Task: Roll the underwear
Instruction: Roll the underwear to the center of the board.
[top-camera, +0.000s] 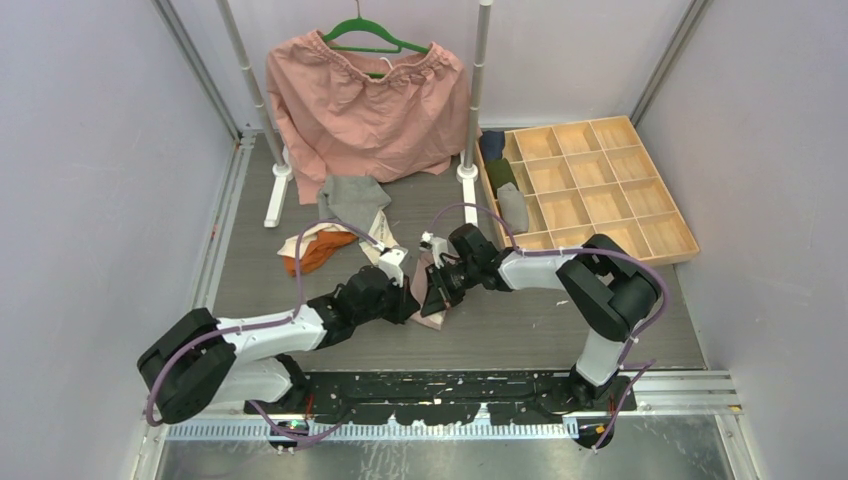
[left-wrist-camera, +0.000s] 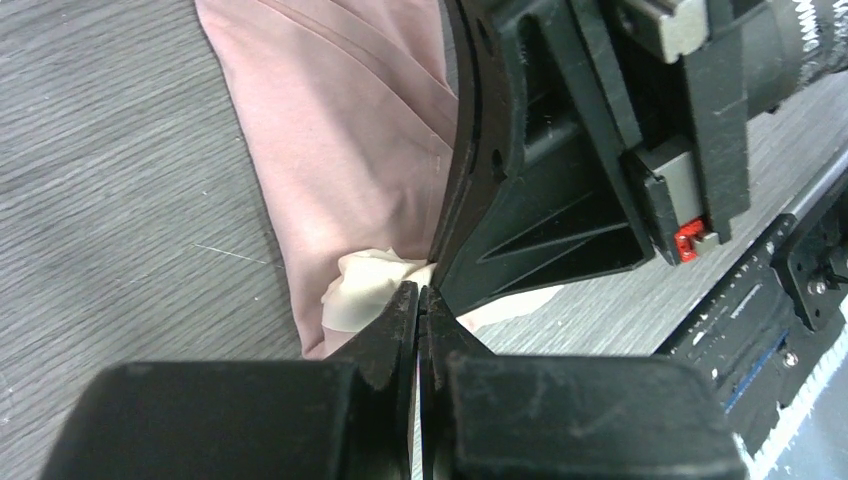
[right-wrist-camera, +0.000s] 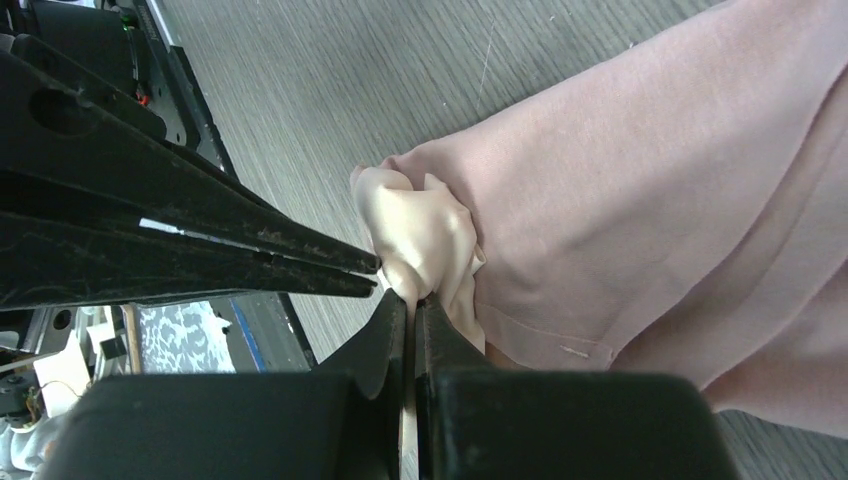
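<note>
My right jaws are pinched closed on the cream lining at the near corner of the pink underwear, which lies flat on the desk beyond them. My left jaws are closed too, tips touching that fold; whether they grip cloth I cannot tell. Tips this crowded could collide, or the small pinch could slip and spoil the roll. Farther beyond lies grey underwear.

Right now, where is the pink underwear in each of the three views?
Top external: pink underwear at centre, where the two arms meet, mostly hidden.
Left wrist: top centre, running down to the bottom.
Right wrist: whole right half.
Shared landmark: the cream fold at its edge, in both wrist views.
</note>
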